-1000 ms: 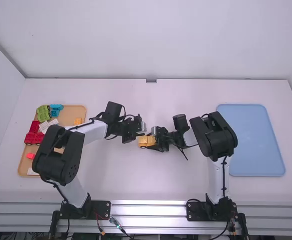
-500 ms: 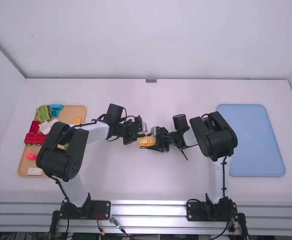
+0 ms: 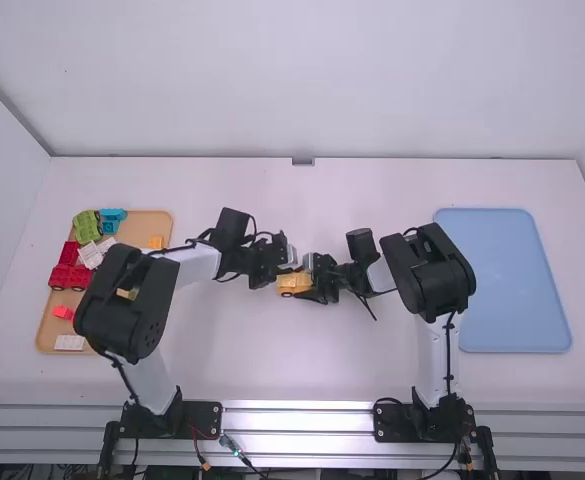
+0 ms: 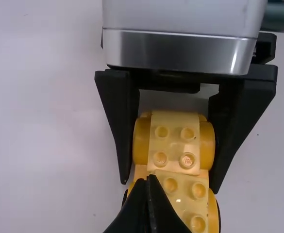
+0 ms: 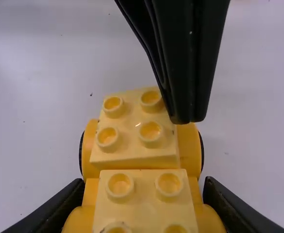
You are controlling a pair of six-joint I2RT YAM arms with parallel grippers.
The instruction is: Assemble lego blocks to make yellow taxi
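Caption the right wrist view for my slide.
Right gripper grips the yellow car; left gripper, shut, at its studs.

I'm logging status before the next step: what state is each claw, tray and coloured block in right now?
Left claw: shut, tips over the yellow car.
Right claw: shut on the yellow car's sides.
Yellow car: gripped, studs showing.
Wooden tray: flat on the table.
Red blocks: in the wooden tray.
Green block: in the wooden tray.
Blue tray: flat on the table.
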